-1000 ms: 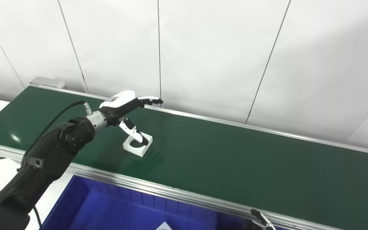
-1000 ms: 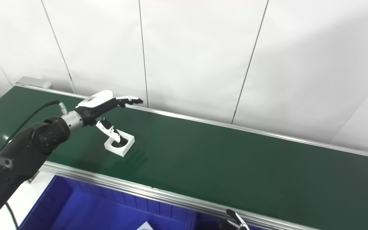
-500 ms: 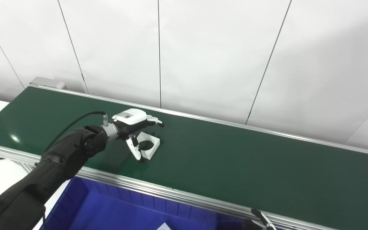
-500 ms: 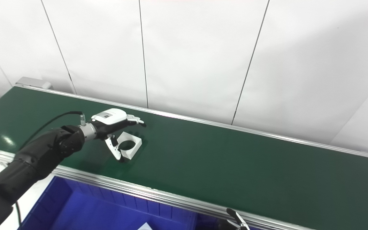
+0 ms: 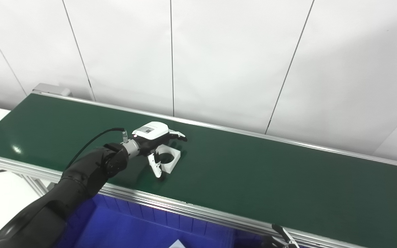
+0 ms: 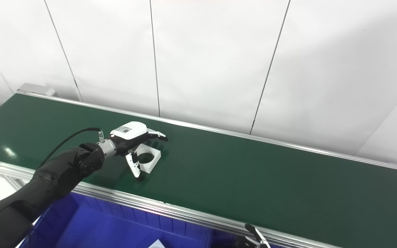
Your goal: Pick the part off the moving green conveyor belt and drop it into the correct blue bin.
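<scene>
Part (image 5: 168, 158) mid-belt (image 5: 271, 175), left hand (image 5: 152, 137) straddling it, clear belt rightward

Green conveyor belt (image 5: 253, 179), silver side rails; 1 white square part (image 5: 169, 160) with round hole left of its middle.

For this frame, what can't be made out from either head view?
- Left hand on the white part: both views leave unclear whether fingers and thumb are actually clamped on it.
- Right hand: cut off by the bottom edge; state unreadable.
- Blue bin: bottom edge crops it; the white item inside is unidentifiable.
</scene>
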Motion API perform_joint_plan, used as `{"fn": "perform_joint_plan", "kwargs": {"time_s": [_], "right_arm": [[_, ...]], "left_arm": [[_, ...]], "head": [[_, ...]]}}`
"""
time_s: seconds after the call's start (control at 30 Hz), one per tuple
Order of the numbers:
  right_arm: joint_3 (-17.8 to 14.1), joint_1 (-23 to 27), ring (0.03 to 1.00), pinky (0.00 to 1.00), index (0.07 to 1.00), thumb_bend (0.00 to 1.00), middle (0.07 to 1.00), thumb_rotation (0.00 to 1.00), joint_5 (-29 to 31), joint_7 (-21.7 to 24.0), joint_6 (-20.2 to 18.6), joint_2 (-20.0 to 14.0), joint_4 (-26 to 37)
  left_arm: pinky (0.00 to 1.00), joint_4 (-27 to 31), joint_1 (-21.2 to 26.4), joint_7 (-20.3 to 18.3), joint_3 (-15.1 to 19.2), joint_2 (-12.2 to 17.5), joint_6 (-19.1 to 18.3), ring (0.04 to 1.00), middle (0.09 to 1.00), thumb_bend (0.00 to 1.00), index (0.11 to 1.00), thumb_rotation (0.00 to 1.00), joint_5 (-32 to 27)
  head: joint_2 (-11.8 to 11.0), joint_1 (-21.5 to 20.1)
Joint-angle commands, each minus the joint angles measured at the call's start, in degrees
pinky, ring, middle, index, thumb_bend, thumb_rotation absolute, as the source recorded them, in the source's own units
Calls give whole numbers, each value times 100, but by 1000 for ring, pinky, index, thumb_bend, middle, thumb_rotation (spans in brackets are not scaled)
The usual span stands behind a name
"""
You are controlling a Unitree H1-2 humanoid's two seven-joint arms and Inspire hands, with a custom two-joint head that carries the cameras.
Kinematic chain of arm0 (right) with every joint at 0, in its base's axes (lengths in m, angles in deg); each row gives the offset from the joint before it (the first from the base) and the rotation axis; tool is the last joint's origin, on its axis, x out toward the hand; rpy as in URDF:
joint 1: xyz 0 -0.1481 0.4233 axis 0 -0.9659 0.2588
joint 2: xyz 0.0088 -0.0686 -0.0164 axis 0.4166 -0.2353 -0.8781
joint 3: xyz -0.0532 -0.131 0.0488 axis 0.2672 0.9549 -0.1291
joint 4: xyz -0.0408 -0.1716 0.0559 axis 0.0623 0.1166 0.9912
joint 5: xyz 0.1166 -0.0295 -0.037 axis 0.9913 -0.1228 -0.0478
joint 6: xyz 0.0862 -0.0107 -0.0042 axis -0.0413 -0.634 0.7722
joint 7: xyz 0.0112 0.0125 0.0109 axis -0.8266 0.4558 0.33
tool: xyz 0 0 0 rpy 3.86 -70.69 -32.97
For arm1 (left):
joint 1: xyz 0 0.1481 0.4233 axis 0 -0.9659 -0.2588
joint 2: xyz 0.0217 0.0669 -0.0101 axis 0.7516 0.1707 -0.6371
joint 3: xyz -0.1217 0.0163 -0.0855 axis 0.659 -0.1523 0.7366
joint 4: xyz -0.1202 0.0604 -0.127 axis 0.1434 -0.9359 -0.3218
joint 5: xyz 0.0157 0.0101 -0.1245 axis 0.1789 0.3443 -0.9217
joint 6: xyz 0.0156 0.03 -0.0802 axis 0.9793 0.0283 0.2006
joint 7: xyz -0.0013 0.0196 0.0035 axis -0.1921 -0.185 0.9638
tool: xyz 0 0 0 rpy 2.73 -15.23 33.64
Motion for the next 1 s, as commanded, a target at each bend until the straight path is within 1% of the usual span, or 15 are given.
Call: {"fn": "perform_joint_plan", "kwargs": {"time_s": [0.0,0.03,0.07,0.1,0.13,0.33,0.47,0.57,0.63,0.77,0.8,0.87,0.9,0.93,0.97], "right_arm": [[7,-4,719,639,876,875,742,188,-4,-49,344,-17,194],[11,-4,720,640,877,873,743,189,-6,-54,344,-21,196],[15,2,720,641,877,872,743,189,16,-42,344,-24,194],[19,7,721,643,879,868,745,185,33,-33,344,-26,193],[21,12,722,644,879,867,746,184,37,-33,344,-27,188],[26,47,725,652,882,863,746,191,17,-54,344,-28,148],[29,62,719,648,879,859,743,187,-15,-100,344,-11,146],[42,71,720,652,880,856,744,188,13,-84,344,-2,152],[45,68,723,660,880,855,748,199,1,-88,344,-2,157],[44,39,722,662,879,856,749,201,-14,-93,344,20,219],[51,35,725,666,879,854,751,196,-20,-97,344,25,242],[65,20,730,670,878,852,755,194,-21,-101,344,46,292],[68,2,732,670,879,849,756,202,-61,-125,344,58,318],[74,-17,733,670,880,847,757,208,-115,-156,344,90,355],[78,-30,733,669,881,843,759,214,-154,-177,344,112,379]], "left_arm": [[581,-99,227,394,24,12,29,650,686,540,609,20,-19],[521,-120,238,375,24,9,21,592,643,514,543,34,-34],[500,-118,247,339,20,4,-45,573,628,505,520,38,-23],[411,-117,253,324,14,2,-92,482,525,509,517,15,-13],[380,-92,258,268,10,9,-155,452,490,511,515,7,-9],[364,76,232,142,71,88,-131,426,478,516,495,0,-157],[370,323,163,181,262,152,-28,409,474,501,513,0,-365],[349,730,2,126,515,206,10,397,461,498,530,0,-700],[367,1007,-102,155,625,252,34,404,467,499,521,0,-922],[399,1884,-437,222,1034,308,49,427,484,501,509,0,-1495],[385,2105,-509,221,1109,329,51,422,483,500,516,0,-1602],[361,2547,-655,108,1300,356,34,412,480,499,523,0,-1804],[350,2777,-735,27,1393,362,20,408,477,498,524,0,-1926],[344,3059,-844,-63,1495,366,25,406,475,498,524,0,-2157],[341,3239,-915,-120,1556,367,30,406,474,498,524,0,-2316]], "head": [[6,10],[6,10],[10,15],[10,15],[19,13],[42,-3],[80,-31],[138,-120],[165,-161],[303,-349],[390,-452],[519,-655],[519,-655],[683,-897],[683,-897]]}}
